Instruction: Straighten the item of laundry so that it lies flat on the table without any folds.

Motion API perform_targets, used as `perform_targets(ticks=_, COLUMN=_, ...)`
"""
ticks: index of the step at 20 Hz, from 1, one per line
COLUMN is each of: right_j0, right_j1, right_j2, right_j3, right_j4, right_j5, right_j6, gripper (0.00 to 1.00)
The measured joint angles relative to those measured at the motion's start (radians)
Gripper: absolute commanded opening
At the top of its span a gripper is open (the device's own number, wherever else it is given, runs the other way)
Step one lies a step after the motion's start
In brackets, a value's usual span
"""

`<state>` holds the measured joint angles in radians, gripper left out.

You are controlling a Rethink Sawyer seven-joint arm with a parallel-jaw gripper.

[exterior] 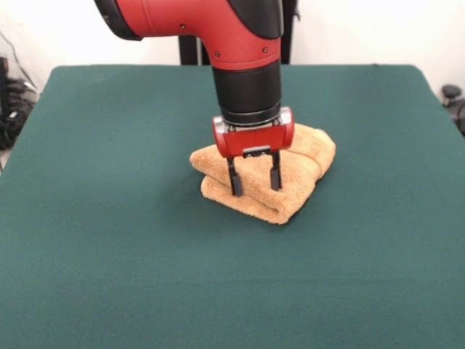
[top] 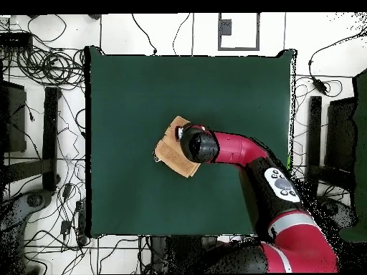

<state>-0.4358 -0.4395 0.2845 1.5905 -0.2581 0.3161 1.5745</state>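
The orange-tan towel (exterior: 294, 182) lies folded over itself in a thick bundle near the middle of the dark green table (exterior: 109, 240). My gripper (exterior: 256, 183) points straight down over the bundle's front part. Its two black fingers (exterior: 235, 179) stand apart, open, with their tips at or just on the towel's top layer. In the overhead view the arm's end (top: 198, 145) covers the right part of the towel (top: 169, 152), and the gripper itself is hidden under it. The table (top: 129, 93) spreads wide on all sides.
The red arm comes in from the top of the front view and from the lower right in the overhead view (top: 287, 222). Cables and equipment (top: 43, 86) lie on the floor around the table.
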Motion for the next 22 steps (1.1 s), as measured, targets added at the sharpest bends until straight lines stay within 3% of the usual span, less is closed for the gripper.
perform_targets(ticks=20, right_j0=0.051, right_j1=0.005, right_j2=-0.031, right_j3=-0.006, right_j4=0.0, right_j5=-0.039, right_j6=0.0, gripper=1.0)
perform_targets(ticks=21, right_j0=0.051, right_j1=-0.001, right_j2=-0.032, right_j3=-0.006, right_j4=0.0, right_j5=-0.039, right_j6=0.0, gripper=0.0)
perform_targets(ticks=22, right_j0=0.051, right_j1=-0.002, right_j2=-0.032, right_j3=-0.006, right_j4=0.0, right_j5=-0.039, right_j6=0.0, gripper=0.0)
